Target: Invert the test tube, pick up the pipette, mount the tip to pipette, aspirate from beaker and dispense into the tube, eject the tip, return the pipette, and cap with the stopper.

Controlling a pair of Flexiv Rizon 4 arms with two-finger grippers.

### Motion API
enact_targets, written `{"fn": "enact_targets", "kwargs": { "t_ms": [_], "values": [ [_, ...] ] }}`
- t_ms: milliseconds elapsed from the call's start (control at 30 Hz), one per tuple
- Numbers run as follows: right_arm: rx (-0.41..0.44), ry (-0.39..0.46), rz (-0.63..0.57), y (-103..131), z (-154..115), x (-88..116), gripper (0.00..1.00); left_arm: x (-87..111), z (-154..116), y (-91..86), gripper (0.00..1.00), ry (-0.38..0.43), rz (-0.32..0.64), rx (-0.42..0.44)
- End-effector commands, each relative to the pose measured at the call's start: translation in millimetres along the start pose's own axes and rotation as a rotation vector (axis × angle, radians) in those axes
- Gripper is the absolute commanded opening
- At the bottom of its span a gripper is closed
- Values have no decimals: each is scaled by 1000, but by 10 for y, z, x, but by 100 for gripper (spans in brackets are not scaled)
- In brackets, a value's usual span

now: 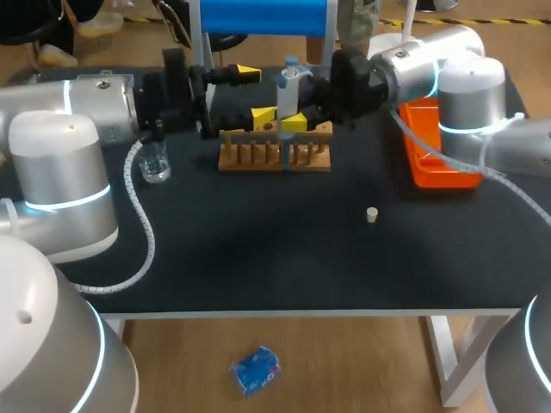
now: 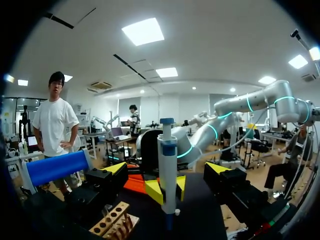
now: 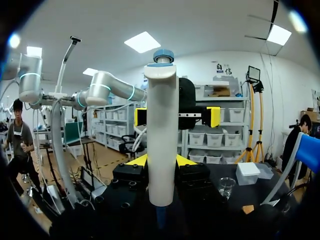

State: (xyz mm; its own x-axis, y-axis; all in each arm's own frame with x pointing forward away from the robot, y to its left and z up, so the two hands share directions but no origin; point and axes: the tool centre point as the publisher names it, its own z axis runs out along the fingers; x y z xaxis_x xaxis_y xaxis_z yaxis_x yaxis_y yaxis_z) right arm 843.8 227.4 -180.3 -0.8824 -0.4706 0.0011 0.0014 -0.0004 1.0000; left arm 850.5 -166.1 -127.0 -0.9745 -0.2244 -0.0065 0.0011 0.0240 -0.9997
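My right gripper (image 1: 289, 121) is clamped on the pipette (image 1: 288, 86). Its yellow tips press the smooth white barrel from two sides, low on the body. In the right wrist view the gripper (image 3: 162, 161) has the pipette (image 3: 162, 130) upright between its fingers, a plain round tube with a blue plunger knob on top and a narrow dark blue end below. In the head view it sits at upper centre.

My left gripper (image 1: 256, 94) comes in from the upper left and faces the right one. Its fingers are spread wide and touch nothing. In the left wrist view that gripper (image 2: 166, 168) has its wedge-shaped yellow tips well apart, with the pipette (image 2: 167, 165) ahead of them.

Just under the pipette is a wooden rack (image 1: 275, 151), pale brown with a row of round holes and thin pegs. I cannot tell whether the pipette's lower end enters a hole. The rack rests on the matt black tabletop (image 1: 258, 258).

At left stands a small clear glass beaker (image 1: 155, 162), just beside the left arm's ribbed white cable. At right lies a glossy orange plastic tray (image 1: 430, 168), partly under the right arm. A small cream stopper (image 1: 372, 214), a stubby plug, lies alone right of centre.
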Motion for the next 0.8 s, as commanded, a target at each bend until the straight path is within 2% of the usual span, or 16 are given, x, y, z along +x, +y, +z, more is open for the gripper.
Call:
{"fn": "enact_targets", "kwargs": {
  "t_ms": [33, 800],
  "values": [
    [1, 34, -2, 1, 71, -86, 0, -11, 49, 21, 100, -12, 2, 0],
    [-14, 66, -5, -11, 249, -171, 0, -41, 78, 43, 100, -27, 3, -8]
  ]
}}
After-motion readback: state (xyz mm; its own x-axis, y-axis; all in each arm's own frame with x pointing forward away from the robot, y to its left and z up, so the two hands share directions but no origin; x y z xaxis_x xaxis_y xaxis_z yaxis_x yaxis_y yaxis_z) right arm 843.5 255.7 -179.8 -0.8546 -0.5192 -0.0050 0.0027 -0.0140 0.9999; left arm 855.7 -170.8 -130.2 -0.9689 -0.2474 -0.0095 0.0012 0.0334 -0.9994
